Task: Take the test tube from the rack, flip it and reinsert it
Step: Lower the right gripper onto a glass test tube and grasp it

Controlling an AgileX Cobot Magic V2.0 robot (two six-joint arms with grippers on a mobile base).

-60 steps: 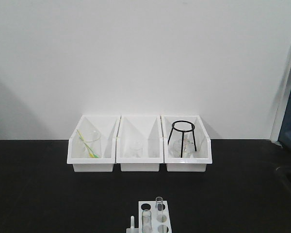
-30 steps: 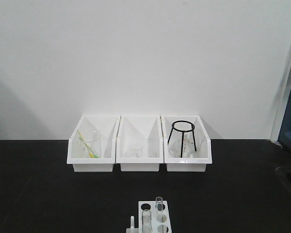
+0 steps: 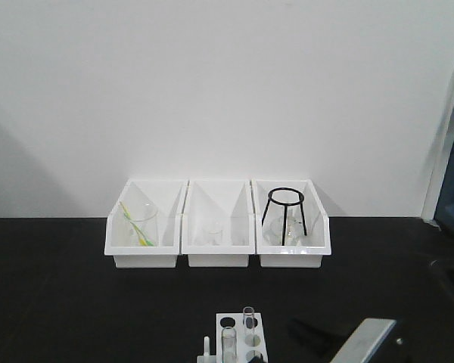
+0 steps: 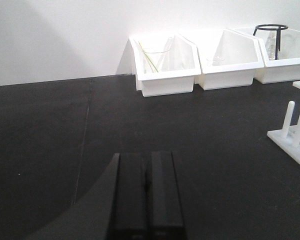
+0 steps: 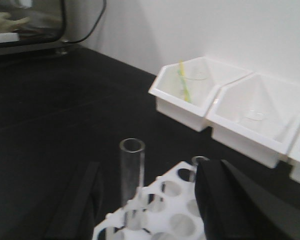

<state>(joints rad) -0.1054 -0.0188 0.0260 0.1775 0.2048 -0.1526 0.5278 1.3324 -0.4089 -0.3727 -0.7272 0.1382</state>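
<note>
The white rack point(image 3: 240, 342) sits at the front edge of the black table. Two clear glass test tubes stand upright in it: a near one point(image 3: 228, 342) and a far one point(image 3: 248, 316). In the right wrist view the rack point(image 5: 177, 210) lies between my open right gripper's point(image 5: 149, 176) fingers; one tube point(image 5: 132, 170) stands between them, and the other tube point(image 5: 196, 162) is partly hidden by the right finger. The right gripper point(image 3: 306, 330) shows just right of the rack. My left gripper point(image 4: 146, 159) is shut and empty, low over the table, left of the rack's edge point(image 4: 295, 136).
Three white open-front bins stand against the back wall: the left bin point(image 3: 145, 257) holds a beaker with a yellow-green stick, the middle bin point(image 3: 217, 257) a small beaker, the right bin point(image 3: 291, 257) a black tripod stand point(image 3: 285, 208). A dark glass-fronted box point(image 5: 27, 22) stands to one side.
My right arm has come into the front view from the lower right and now sits beside the rack. The rack, tubes and bins have not moved.
</note>
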